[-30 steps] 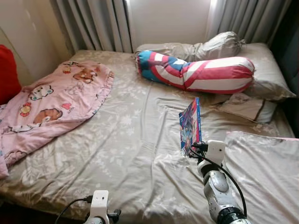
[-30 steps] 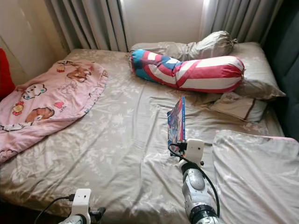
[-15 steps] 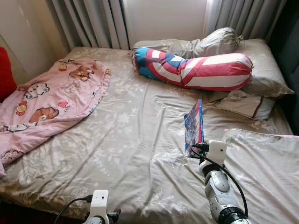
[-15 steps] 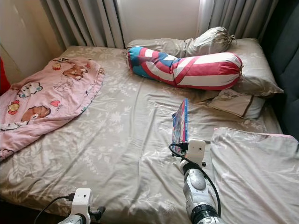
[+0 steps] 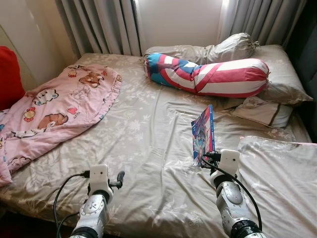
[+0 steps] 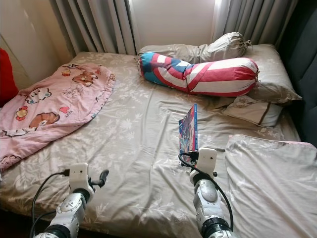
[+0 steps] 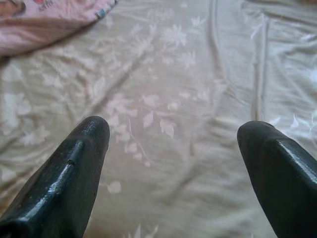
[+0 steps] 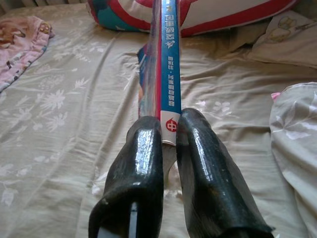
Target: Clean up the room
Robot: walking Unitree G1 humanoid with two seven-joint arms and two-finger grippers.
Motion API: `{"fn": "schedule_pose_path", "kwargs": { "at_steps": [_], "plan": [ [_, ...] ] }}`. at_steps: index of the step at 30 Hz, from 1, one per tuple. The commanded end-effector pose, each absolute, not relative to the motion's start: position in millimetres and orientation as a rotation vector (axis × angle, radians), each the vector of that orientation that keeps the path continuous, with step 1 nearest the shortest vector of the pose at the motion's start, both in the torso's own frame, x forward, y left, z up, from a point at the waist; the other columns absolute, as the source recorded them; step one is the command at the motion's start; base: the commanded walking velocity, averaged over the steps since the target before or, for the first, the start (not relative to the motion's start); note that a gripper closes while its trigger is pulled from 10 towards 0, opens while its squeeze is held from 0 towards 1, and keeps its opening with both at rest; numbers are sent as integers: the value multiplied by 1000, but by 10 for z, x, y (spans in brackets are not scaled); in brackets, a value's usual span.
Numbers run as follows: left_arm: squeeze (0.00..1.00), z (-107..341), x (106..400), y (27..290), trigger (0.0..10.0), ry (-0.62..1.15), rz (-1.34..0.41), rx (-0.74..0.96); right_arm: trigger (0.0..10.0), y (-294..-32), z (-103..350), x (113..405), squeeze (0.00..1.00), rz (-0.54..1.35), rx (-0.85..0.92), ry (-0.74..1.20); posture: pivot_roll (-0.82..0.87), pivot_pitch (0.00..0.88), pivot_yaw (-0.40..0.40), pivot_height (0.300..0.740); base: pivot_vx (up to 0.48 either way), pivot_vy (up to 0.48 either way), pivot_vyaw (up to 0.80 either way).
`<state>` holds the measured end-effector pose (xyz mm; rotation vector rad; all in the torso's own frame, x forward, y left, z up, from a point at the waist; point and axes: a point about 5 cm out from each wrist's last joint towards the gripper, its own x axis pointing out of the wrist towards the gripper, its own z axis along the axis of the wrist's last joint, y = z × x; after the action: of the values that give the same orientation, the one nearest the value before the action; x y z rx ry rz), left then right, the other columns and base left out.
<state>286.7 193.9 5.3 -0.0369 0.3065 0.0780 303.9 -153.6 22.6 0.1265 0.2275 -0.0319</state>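
The right gripper (image 8: 168, 134) pinches a thin book (image 5: 204, 133) upright above the bed (image 5: 143, 148). The left gripper (image 7: 173, 144) hangs open, near left, maybe not touching.

A: Can you read the book (image 8: 166, 74)?
B: Only its spine faces the wrist camera; the print there is too small, and the fingers (image 8: 198, 163) hold its lower end.
A: The pink blanket (image 5: 54, 111)?
B: Cut off by the frame's left edge, like the red cushion (image 5: 10, 74).

Home bedroom: bed (image 5: 148, 148), pillows (image 5: 282, 79), curtains (image 5: 99, 25).
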Motion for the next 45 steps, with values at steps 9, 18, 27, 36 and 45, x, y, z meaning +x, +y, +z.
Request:
{"fn": "schedule_pose_path", "kwargs": {
  "at_steps": [9,18,27,36,45],
  "plan": [
    [0,-8,2736,1821,10000,262,33,-32,10000,-1540,267,3080,0,-39,86,223,-23,46,34,651,0,0,0],
    [0,17,2753,1830,10000,251,31,-30,10000,-1590,235,3053,0,-79,82,237,-25,28,38,651,0,0,0],
    [0,23,2765,1807,10000,251,21,-31,10000,-1575,237,3061,0,-76,83,241,-22,35,38,651,0,0,0],
    [0,38,2783,1794,10000,246,15,-44,10000,-1571,236,3063,0,-74,83,244,-21,43,37,651,0,0,0],
    [0,42,2796,1779,10000,249,11,-49,10000,-1549,232,3063,0,-60,84,248,-22,46,35,651,0,0,0]
  ]
}}
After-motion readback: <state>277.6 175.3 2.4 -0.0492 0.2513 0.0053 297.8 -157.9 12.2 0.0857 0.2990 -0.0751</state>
